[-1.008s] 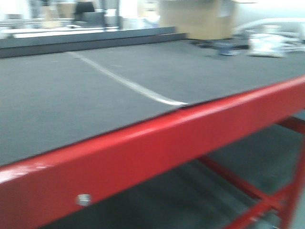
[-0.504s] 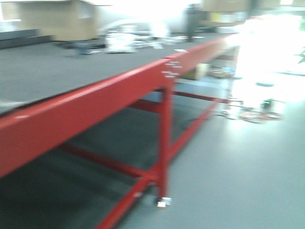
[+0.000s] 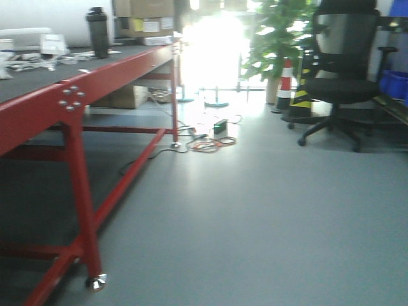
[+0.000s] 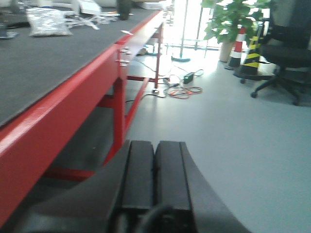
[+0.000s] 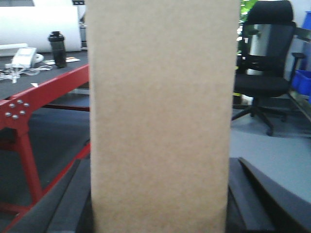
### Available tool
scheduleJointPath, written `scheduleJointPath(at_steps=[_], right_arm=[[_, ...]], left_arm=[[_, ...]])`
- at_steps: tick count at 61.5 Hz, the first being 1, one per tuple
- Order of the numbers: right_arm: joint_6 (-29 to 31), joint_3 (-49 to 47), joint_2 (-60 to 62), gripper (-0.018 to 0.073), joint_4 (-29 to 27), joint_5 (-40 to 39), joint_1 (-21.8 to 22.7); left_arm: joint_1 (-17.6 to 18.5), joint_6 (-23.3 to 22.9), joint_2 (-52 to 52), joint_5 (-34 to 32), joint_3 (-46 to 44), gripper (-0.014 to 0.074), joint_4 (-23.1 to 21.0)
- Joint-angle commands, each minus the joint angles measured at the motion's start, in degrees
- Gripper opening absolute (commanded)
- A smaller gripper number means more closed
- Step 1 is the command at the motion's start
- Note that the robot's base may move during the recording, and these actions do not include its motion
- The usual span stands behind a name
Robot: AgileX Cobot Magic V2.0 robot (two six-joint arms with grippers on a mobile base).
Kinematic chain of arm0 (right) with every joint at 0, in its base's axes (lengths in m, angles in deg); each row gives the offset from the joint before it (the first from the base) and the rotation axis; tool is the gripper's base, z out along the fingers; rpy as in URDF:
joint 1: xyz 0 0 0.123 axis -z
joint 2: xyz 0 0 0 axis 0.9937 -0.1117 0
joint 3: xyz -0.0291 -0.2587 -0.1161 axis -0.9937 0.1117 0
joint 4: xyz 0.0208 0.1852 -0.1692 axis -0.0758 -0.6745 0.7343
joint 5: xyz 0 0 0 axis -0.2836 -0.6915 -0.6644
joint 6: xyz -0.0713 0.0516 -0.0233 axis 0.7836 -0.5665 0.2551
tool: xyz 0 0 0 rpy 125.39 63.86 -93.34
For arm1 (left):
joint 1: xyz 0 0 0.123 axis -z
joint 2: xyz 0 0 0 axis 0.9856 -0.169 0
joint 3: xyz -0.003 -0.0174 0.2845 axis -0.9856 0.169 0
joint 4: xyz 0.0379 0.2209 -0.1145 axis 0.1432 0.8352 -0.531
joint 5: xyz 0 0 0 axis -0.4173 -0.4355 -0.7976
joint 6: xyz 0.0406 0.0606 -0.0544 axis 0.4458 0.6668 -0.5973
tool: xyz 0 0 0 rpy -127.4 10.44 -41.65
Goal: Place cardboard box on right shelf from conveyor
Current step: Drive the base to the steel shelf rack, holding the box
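The smooth light grey floor fills the near and right part of the front view. A long red metal workbench with a dark grey top runs along the left side from near to far. The plain tan rectangular cardboard box fills the middle of the right wrist view. It is off the floor and upright, clamped in the right gripper, whose dark fingers press against its left and right sides. A black mesh-backed office chair stands far right. To its left are a leafy green potted plant and a red-and-white traffic cone. The left gripper holds nothing; its two black pads lie pressed together over the floor, just right of the workbench. A black bottle stands on the far bench top. A tangle of orange cables lies on the floor near the far bench leg.
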Motion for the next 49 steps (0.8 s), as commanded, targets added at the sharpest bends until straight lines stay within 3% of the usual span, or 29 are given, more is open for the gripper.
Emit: scheduleJointPath(at_steps=[1,49], right_arm=[[0.61,-1.61,-0.71,0.0058,-0.24,-5.57,0.34],[0.61,-1.61,-0.71,0.0058,-0.24,-5.57,0.34]], left_arm=[[0.04,0.01,0.31,-4.88,0.35,-0.0116,-0.34],[0.04,0.01,0.31,-4.88,0.35,-0.0116,-0.34]])
